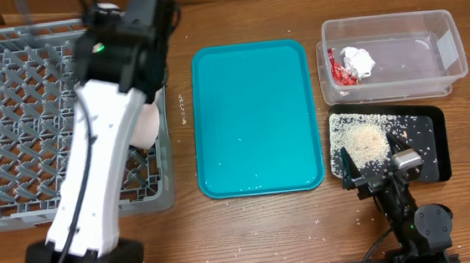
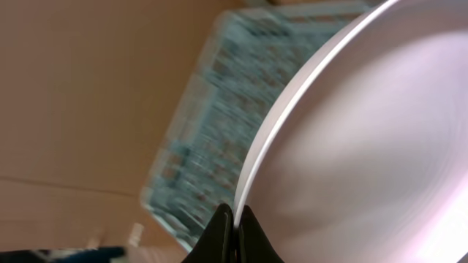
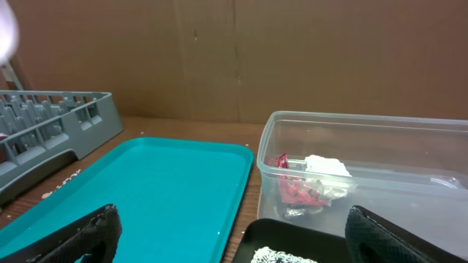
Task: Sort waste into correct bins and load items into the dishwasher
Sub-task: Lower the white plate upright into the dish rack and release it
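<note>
My left gripper [image 2: 234, 219] is shut on the rim of the white round plate [image 2: 365, 146] and holds it on edge over the grey dish rack [image 1: 15, 107]. In the overhead view the arm hides the fingers, and only part of the plate [image 1: 144, 126] shows. The red wrapper [image 1: 340, 73] and white paper wad [image 1: 359, 59] lie in the clear tub [image 1: 455, 47]. A pile of rice [image 1: 366, 142] lies in the black tray [image 1: 434, 145]. My right gripper [image 1: 373, 171] is open and empty at that tray's front left corner. Bowls, cup and chopsticks are out of view.
A large teal tray [image 1: 255, 117] lies between the rack and the bins. A few loose rice grains [image 1: 361, 218] lie on the wood beside the right arm. A brown cardboard wall [image 3: 292, 51] stands behind the table.
</note>
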`<state>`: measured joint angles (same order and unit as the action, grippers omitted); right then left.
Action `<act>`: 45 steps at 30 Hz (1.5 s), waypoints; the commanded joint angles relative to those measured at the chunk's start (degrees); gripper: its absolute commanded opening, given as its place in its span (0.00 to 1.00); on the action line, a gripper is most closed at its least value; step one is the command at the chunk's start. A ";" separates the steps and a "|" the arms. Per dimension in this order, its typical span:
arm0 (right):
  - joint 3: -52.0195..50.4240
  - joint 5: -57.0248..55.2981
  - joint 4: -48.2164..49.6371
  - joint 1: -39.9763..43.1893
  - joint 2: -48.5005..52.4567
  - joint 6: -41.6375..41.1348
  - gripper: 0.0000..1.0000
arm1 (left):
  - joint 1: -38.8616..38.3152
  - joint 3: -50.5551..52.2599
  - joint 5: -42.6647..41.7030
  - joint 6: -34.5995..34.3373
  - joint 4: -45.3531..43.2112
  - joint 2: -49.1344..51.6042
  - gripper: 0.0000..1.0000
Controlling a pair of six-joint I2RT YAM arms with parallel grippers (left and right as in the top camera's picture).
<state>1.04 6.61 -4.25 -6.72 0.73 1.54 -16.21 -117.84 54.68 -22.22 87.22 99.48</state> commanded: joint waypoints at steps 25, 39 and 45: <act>-0.59 -0.15 0.28 0.37 -0.57 0.22 1.00 | 18.88 27.02 9.38 20.06 -34.69 3.30 0.49; -0.59 -0.15 0.28 0.37 -0.57 0.20 1.00 | 9.97 18.14 -16.70 16.83 -25.90 -20.96 1.00; -0.59 -0.15 0.28 0.37 -0.57 0.20 1.00 | 7.80 18.14 -53.59 15.76 -20.06 -33.33 1.00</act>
<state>1.04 6.63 -4.27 -6.72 0.73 1.50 -7.27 -99.83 26.89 -5.21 65.32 68.88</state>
